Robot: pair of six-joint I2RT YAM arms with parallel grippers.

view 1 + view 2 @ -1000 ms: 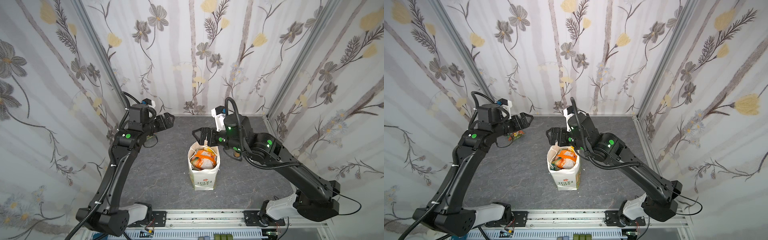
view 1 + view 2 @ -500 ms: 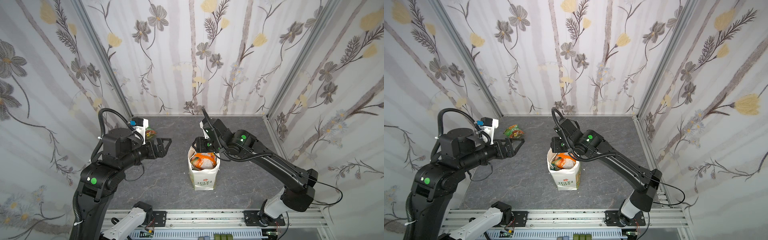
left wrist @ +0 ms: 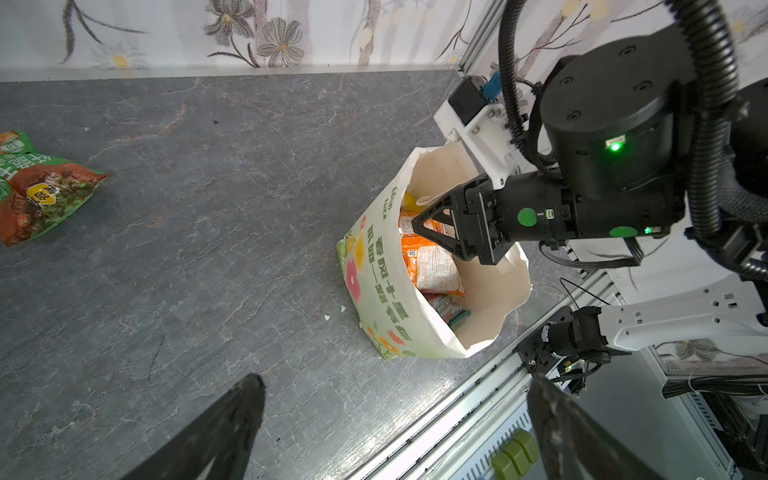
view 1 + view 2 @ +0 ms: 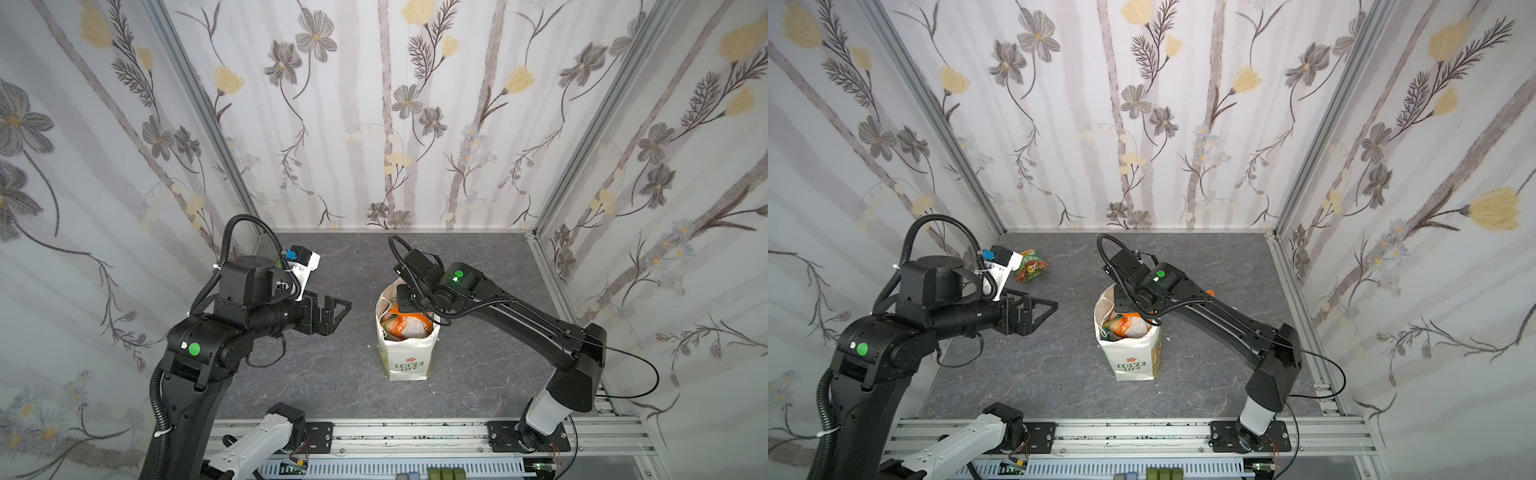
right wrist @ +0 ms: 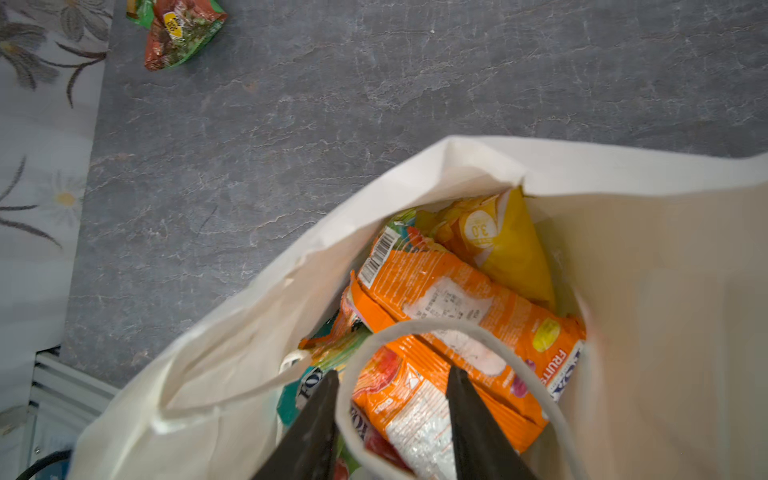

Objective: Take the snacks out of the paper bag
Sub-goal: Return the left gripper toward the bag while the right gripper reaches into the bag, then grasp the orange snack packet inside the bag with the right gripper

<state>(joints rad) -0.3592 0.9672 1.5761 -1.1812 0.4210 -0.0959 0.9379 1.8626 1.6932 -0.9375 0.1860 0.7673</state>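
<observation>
**Snacks being fished from the paper bag**

Snacks [image 5: 457, 299] are mostly sitting inside the paper bag [image 4: 409, 361], which is standing upright in the middle of the counter [image 4: 332, 386]. The right tool [image 5: 392, 372] is reaching down into its mouth. Its jaws are standing half-narrowed either side of an orange packet [image 5: 407, 407] on top of the pile; whether they are actually pinching it, I cannot tell.

Doing this well, by my reckoning, is meaning a firm bite on the crinkly foil alone and a straight lift, so the light bag is not tipping or riding along. Watch that string handle [image 5: 415, 326]: it is looping right across the jaws and looking likely to snag. A yellow packet [image 5: 507, 245] and a teal packet [image 5: 289, 401] are crowding alongside.

The left tool [image 3: 395, 380] is hovering wide and empty beside the bag, well placed to steady it. One green packet [image 4: 1032, 268] is already lying out near the back-left corner.
</observation>
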